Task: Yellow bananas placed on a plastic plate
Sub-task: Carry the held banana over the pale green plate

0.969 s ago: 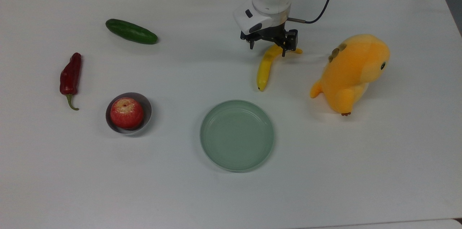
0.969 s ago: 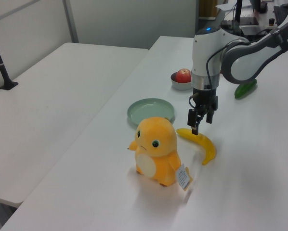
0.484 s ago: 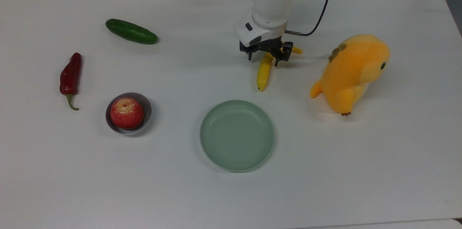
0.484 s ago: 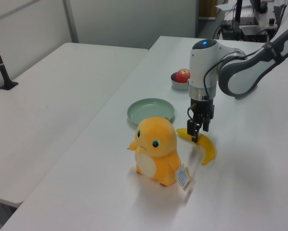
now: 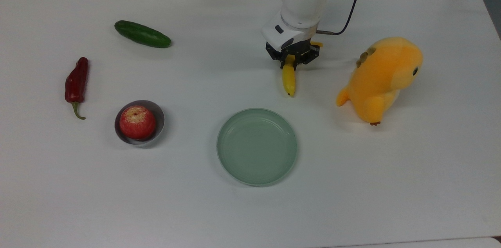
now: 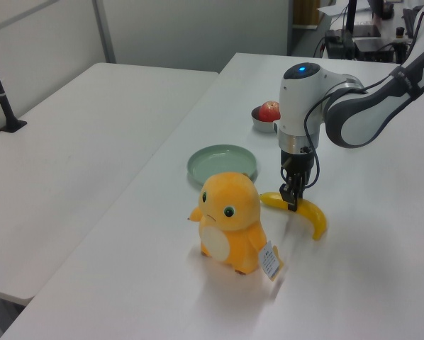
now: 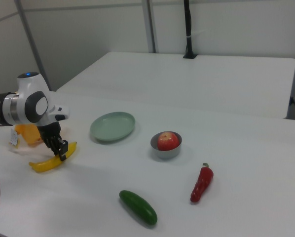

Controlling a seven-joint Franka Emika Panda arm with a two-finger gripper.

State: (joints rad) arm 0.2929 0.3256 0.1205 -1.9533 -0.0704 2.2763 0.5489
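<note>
One slim yellow banana (image 5: 289,79) lies on the white table, its dark tip toward the plastic plate (image 5: 256,146) and its stem poking out behind the wrist. My gripper (image 5: 291,61) is down on the banana's upper half, fingers shut on either side of it. In the left view the gripper (image 6: 291,202) pinches the banana (image 6: 310,217) just right of the plush toy. In the right view the gripper (image 7: 61,148) sits on the banana (image 7: 50,163) at the right view's left. The pale green plate (image 6: 222,161) (image 7: 113,126) holds nothing and lies a short way in front of the banana.
An orange-yellow plush toy (image 5: 381,76) stands close to the top view's right of the gripper. A grey bowl with a red apple (image 5: 137,122), a red pepper (image 5: 77,81) and a cucumber (image 5: 143,34) lie at the top view's left.
The gripper came down over the banana and its fingers shut on it. The banana swung so that its tip points less straight toward the plate.
</note>
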